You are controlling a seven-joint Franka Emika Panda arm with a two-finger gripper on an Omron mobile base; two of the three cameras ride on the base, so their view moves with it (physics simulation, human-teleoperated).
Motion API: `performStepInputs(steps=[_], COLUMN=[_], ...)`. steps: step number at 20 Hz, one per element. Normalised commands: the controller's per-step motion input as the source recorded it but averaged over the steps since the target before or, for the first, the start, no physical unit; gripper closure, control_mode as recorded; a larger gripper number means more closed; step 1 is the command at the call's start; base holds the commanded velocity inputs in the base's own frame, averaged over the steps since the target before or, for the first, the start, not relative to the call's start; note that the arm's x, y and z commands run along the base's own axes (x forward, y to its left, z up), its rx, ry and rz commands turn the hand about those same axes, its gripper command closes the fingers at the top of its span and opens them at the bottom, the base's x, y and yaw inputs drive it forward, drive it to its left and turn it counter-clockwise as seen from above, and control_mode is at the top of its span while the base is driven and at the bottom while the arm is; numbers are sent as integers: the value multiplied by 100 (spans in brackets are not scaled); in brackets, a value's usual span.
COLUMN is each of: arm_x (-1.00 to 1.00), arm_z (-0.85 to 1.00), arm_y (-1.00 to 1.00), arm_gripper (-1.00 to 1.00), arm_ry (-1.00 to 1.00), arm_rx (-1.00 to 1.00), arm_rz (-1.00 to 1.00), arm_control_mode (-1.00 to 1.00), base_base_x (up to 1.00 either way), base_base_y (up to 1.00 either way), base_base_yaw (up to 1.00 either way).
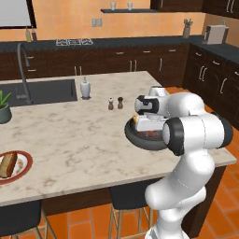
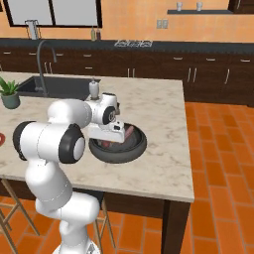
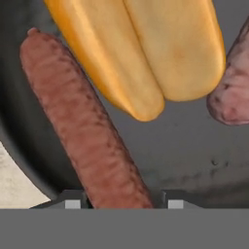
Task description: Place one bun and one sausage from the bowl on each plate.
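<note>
Sausage lying lengthwise between the two fingertips of the tool, inside the dark bowl near the marble table's right edge. Jaws either side of the sausage; firm grip impossible to confirm. Bun just beyond, second sausage alongside. Bun on red-rimmed plate far left.

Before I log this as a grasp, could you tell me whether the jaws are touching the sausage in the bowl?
Cannot tell. In the hand view the sausage runs down between the two fingertips, but the bottom band hides whether they touch it.
</note>
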Motion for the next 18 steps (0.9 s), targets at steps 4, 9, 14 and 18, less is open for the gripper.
performStepInputs(steps=[4,9,14,18], arm_x=[-1,-66,-52,-84], arm_z=[0,48,92,62], arm_y=[0,-3,-12,-3], arm_gripper=[100,100,100,100], arm_ry=[0,-6,-3,0], arm_rx=[0,0,0,-1], arm_rz=[0,0,-7,-21], arm_control_mode=[-100,-100,-100,-100], base_base_x=[0,0,0,0], base_base_y=[0,0,0,0], base_base_yaw=[0,0,0,0])
